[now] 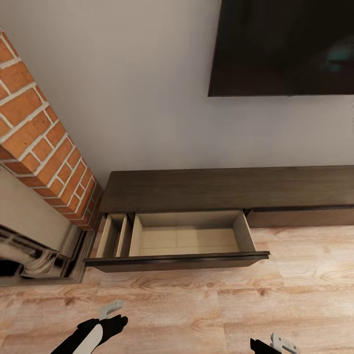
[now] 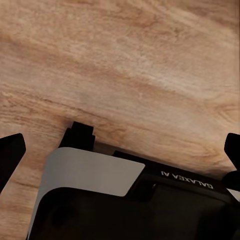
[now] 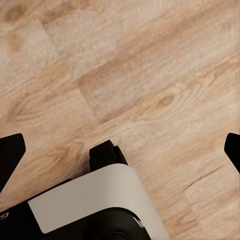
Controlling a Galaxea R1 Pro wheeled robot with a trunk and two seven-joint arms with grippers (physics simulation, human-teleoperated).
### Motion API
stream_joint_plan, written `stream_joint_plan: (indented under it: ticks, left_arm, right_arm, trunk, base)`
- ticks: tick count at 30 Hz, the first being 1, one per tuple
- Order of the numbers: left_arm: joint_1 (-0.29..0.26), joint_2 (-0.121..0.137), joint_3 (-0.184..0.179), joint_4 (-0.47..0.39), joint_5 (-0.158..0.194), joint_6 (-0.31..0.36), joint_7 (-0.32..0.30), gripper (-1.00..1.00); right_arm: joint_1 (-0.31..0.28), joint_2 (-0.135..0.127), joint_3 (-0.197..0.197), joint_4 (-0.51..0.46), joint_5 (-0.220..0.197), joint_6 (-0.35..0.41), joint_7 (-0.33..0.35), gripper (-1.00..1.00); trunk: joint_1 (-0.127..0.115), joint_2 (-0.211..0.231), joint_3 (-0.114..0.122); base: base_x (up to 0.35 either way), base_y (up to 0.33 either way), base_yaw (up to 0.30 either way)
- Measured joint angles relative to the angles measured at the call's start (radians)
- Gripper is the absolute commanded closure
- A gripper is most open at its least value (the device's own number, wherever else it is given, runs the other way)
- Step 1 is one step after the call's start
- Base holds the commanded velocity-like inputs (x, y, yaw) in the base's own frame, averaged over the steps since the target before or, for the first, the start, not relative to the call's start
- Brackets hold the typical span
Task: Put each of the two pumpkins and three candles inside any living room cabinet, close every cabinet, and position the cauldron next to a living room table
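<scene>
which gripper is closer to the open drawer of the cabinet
Left. The left gripper hangs over the floor just in front of the open drawer. The right gripper sits lower in the head view, off past the drawer's right end.

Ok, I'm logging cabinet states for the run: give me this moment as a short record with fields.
cabinet: low dark-brown unit against the wall
drawer: pulled open, nothing visible inside
side compartment: narrow, open, nothing visible inside
left gripper: open, over the wood floor
right gripper: open, over the floor
nearby: brick fireplace, wall TV
</scene>
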Motion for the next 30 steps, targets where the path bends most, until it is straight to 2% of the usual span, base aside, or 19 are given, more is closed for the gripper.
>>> stream_joint_plan:
  ticks: [30]
  left_arm:
    - [0.000, 0.000, 0.001, 0.000, -0.002, 0.000, 0.000, -1.00]
  right_arm:
    - [0.000, 0.003, 0.001, 0.000, 0.002, -0.004, 0.000, -1.00]
  trunk:
    - [0.000, 0.000, 0.050]
  base:
    - [-0.013, 0.000, 0.000]
